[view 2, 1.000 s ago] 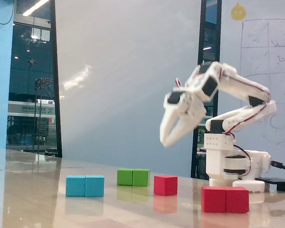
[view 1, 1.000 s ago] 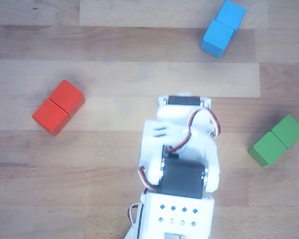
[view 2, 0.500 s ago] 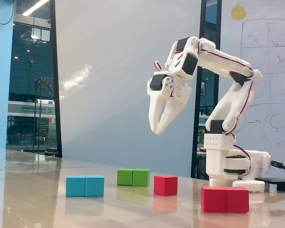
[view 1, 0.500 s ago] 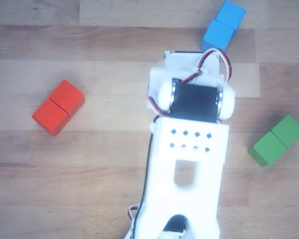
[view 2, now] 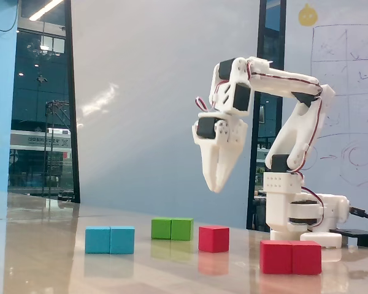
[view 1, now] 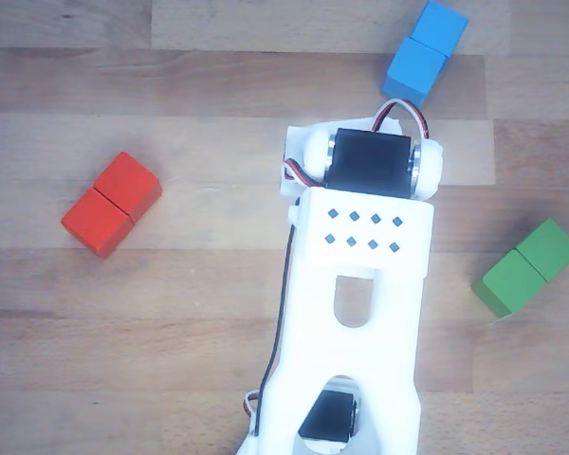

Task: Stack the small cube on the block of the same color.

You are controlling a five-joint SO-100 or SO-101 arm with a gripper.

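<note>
In the fixed view the white arm reached out from its base at the right, and the hand hung pointing down, high above the surface and holding nothing. Its two fingers lay close together, with only a narrow gap, if any, between the tips. The small cube sat on the surface below the hand, at about 6 o'clock from it, well apart. The block lay nearer the camera, at roughly 4 o'clock from the small cube and clear of it. A green block lay at 9 o'clock from the small cube, a blue block farther that way.

In the other view the arm covered the middle; the small cube and the hand were hidden there. The block sat at 9 o'clock, the blue block at 1 o'clock, the green block at 3 o'clock.
</note>
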